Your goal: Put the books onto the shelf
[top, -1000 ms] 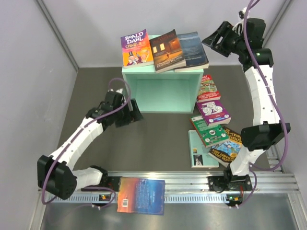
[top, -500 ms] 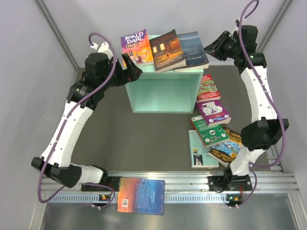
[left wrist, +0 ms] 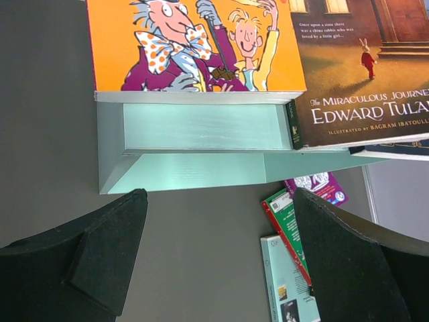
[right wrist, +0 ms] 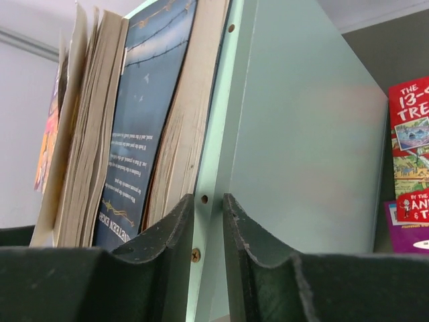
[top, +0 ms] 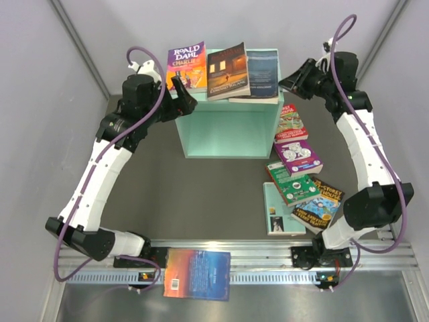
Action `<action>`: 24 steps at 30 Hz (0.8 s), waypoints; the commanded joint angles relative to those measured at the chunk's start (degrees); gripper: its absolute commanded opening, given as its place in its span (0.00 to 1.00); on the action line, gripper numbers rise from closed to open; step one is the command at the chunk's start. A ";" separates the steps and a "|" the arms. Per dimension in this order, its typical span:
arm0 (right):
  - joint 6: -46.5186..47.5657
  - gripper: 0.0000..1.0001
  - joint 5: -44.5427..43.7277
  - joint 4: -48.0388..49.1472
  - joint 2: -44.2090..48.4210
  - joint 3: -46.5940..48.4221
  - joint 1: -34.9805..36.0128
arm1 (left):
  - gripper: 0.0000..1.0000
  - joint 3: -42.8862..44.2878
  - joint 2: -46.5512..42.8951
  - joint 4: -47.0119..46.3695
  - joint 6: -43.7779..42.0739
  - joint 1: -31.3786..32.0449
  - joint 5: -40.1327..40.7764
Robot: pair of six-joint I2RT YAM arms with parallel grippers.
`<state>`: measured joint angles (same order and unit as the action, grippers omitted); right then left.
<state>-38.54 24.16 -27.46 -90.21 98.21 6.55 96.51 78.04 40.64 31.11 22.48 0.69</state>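
While three books (top: 226, 69) lie flat atop the shelf (top: 228, 127), long axes front-to-back, its opening faces the arms. The left gripper (top: 182, 94) gapes wide. The right gripper (right wrist: 208, 204) is narrow and perhaps pinches the shelf's edge; I cannot tell.

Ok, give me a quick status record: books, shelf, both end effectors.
shelf: mint-green cube, open front toward the arms, no books seen inside
on top: Roald Dahl book, Edward Tulane book, dark blue book
on table, right: five books visible
front rail: one book
left end effector: open, empty
right end effector: jaws nearly together at shelf's top right edge
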 commanded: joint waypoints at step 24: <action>2.77 0.39 -2.90 -2.42 -5.06 15.43 0.66 | 0.99 15.11 9.23 -10.76 -8.62 -7.60 10.13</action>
<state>-36.51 21.19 -31.62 -98.91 111.13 7.38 109.67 84.99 35.31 24.64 18.79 8.93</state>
